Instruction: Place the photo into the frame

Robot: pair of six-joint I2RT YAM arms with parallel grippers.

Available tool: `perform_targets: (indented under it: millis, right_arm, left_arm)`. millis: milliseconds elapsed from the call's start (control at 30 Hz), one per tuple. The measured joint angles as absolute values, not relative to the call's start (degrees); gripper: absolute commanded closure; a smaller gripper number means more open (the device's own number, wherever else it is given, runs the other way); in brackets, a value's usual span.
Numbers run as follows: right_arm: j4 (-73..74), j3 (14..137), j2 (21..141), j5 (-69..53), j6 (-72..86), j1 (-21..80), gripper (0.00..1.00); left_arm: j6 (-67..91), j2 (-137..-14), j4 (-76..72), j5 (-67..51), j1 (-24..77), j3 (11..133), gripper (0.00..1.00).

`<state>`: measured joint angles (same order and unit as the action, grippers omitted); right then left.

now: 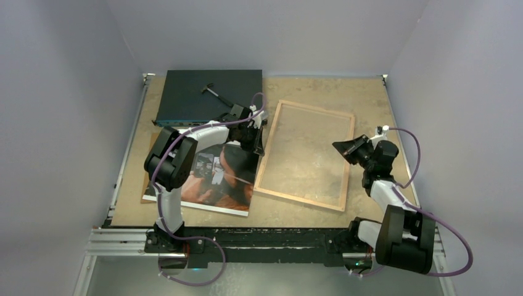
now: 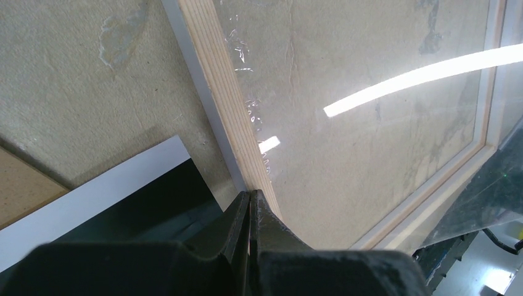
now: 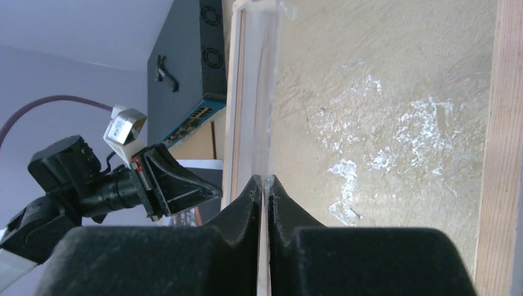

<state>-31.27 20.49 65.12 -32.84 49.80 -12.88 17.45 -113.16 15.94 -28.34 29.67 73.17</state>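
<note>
The frame (image 1: 303, 200) lies back-up on the table right of centre, its light wood rim showing (image 2: 216, 74) (image 3: 506, 123). A clear pane (image 1: 305, 151) (image 2: 370, 154) sits over its opening. The photo (image 1: 228, 179) lies image-up left of the frame; its dark print and white border show in the left wrist view (image 2: 105, 191). My left gripper (image 1: 258, 140) (image 2: 250, 196) is shut at the frame's left rail, pinching nothing. My right gripper (image 1: 340, 147) (image 3: 265, 180) is shut on the pane's right edge, a thin pale sliver between its fingers.
A dark flat box with ports (image 1: 210, 95) (image 3: 185, 74) stands at the back left. A brown backing board (image 1: 150, 179) (image 2: 24, 185) lies under the photo's left side. Grey walls close in on three sides.
</note>
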Motion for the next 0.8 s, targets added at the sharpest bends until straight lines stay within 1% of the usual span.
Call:
perform_targets:
  millis: [67,100,167,233,533,633,800]
  right_arm:
    - [-30.6,20.5,65.2,-32.8,49.1,-12.5,0.77]
    - [-30.0,20.5,65.2,-32.7,48.5,-12.2,0.67]
    - [-28.2,20.9,65.2,-31.9,47.2,-11.3,0.54]
    - [-25.3,22.1,65.2,-30.5,45.3,-10.1,0.46]
    - [-13.7,28.6,65.9,-24.1,36.6,-5.3,0.25]
    - [-8.4,31.4,68.6,-21.6,33.0,-4.4,0.23]
    - [-3.5,33.4,71.0,-18.7,30.0,-3.8,0.19]
  left_arm:
    - [17.5,-113.2,15.9,-28.3,29.7,73.2,1.0]
    - [17.5,-113.2,15.9,-28.3,29.7,73.2,1.0]
    - [17.5,-113.1,15.9,-28.1,29.7,73.1,1.0]
    - [17.5,-113.1,15.9,-28.1,29.7,73.1,1.0]
    - [17.5,-112.7,15.3,-27.7,29.8,72.5,1.0]
    - [17.5,-112.6,14.9,-27.5,30.0,72.3,1.0]
    - [17.5,-112.5,14.5,-27.4,30.1,72.0,1.0]
